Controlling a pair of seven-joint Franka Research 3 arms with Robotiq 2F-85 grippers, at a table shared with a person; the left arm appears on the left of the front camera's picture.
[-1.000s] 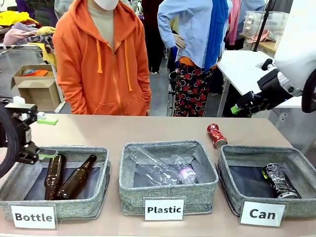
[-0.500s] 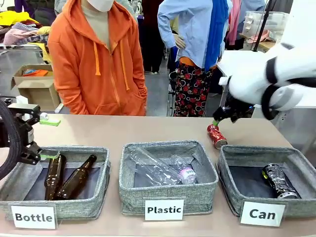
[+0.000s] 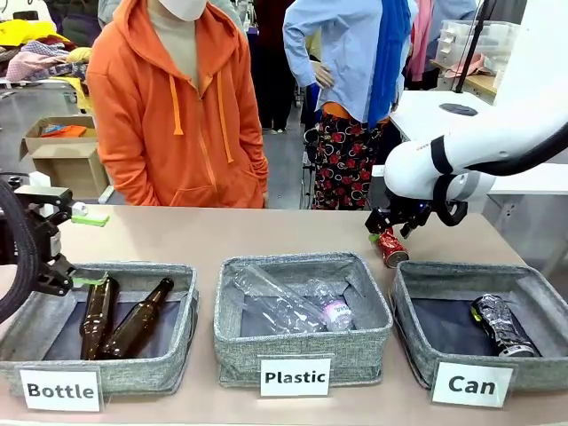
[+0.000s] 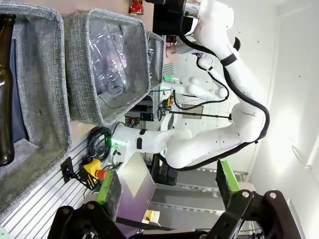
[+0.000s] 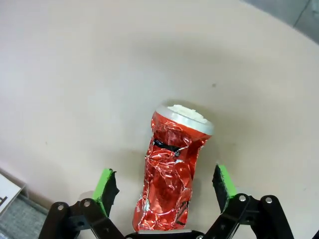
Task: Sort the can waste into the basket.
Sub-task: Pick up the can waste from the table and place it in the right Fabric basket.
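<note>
**Grasping the crushed red can beside the "Can" basket**

The red can [image 3: 389, 246] lies on its side on the tabletop, just beyond the far left corner of the "Can" basket [image 3: 417, 333]. The black-and-silver can [image 3: 503, 325] already lies inside that basket.

The right gripper [image 5: 167, 189] hangs directly over the red can with its jaws open, 1 green pad on each side of the crumpled body and neither touching it.

Recommended procedure, judged from this position:
1. Lower until the pads bracket the mid-body, not the silver rim.
2. Close gently; the creased foil will likely give and may slip.
3. Lift clear of the basket wall before crossing over it.

The left gripper [image 4: 168, 189] sits idle, jaws open and empty, well to the left of the basket.
</note>
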